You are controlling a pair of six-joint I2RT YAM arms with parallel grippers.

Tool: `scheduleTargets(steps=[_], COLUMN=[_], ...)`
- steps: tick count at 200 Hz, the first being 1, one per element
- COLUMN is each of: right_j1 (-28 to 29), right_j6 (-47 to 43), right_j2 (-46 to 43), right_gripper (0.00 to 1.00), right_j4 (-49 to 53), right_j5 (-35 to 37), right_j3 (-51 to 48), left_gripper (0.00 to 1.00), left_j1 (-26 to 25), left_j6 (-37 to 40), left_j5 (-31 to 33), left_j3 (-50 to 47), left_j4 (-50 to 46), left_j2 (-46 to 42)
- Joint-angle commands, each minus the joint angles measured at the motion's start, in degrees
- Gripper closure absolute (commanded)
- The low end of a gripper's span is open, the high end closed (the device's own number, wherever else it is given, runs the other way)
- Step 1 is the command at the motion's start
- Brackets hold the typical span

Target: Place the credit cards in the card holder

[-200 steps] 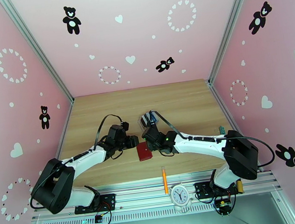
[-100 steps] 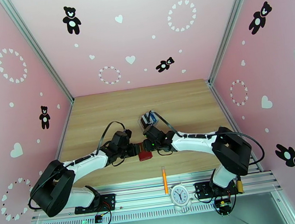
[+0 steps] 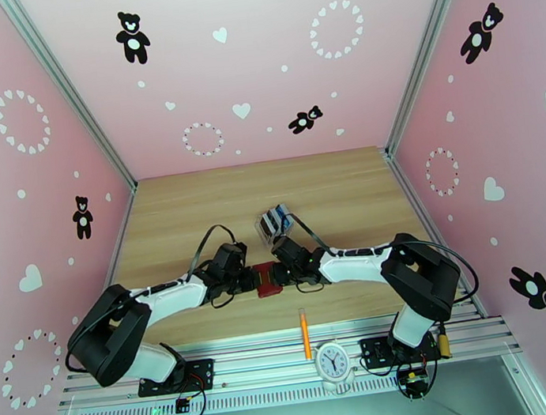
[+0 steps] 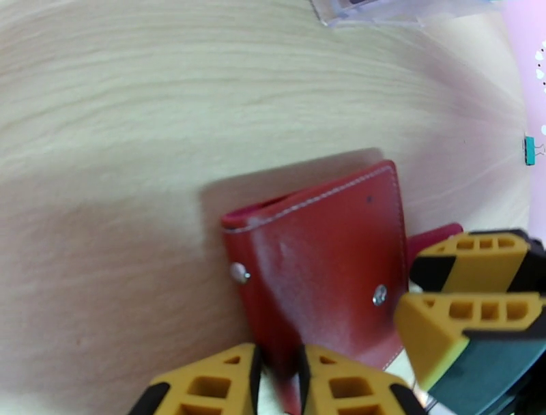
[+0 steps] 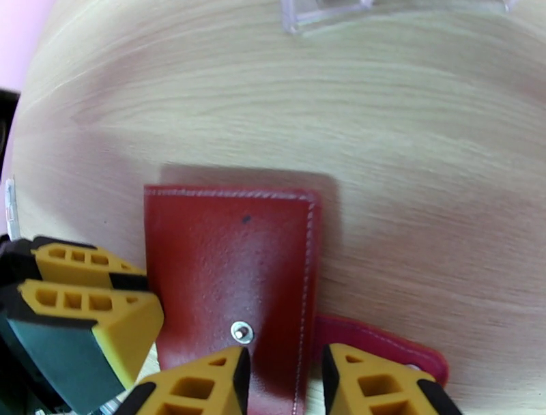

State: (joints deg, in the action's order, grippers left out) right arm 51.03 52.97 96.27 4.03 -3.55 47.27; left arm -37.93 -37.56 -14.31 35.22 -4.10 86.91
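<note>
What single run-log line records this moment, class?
left gripper: shut on card holder | right gripper: open at card holder, opposite edge | card holder: folded, on table | credit cards: in clear rack

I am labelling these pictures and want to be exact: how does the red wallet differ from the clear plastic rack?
The wallet is red and opaque; the rack is clear. The wallet lies folded nearer the front edge; the rack stands farther back, with cards upright in it. Both are on the wooden table.
</note>
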Motion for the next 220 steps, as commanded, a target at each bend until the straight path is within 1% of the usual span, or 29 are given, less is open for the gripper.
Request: scheduleTargets(steps=[1,28,71,147,195,220], right_j1=[-0.5,-1.2,-2.3,-2.4,-2.4,-2.4], right_j6=[1.1,1.6,2.3,2.8,3.1,3.3], right_j2=[0.0,-1.2,-2.4,-5.5,-8.0,-8.5], right_gripper=[0.64,0.64,0.64,0.64,0.64,0.64], right_j4=[-1.3,-1.9,-3.1,-3.3,-3.0,-3.3], right_j5=[-0.6,-0.6,-1.3,-1.8,-2.0,-2.1], right_j3=[-1.7,-3.4,-5.0,-5.4,-5.5,-5.8], left_gripper=[0.76,0.76,0.77,0.77,0.77,0.76], left_j1=[-0.3,-0.3,-0.4,-0.4,-2.4,-2.4], left_j6=[0.9,1.4,1.4,0.7,0.6,0.1], left_j5=[1.3,1.1,-1.2,-2.8,-2.5,-2.8], left_j3=[1.7,3.6,5.3,4.3,5.3,5.3], left_j4=[-1.4,-1.5,-0.1,0.8,0.5,1.2], left_j2=[1.8,4.3,7.4,5.8,6.0,6.3])
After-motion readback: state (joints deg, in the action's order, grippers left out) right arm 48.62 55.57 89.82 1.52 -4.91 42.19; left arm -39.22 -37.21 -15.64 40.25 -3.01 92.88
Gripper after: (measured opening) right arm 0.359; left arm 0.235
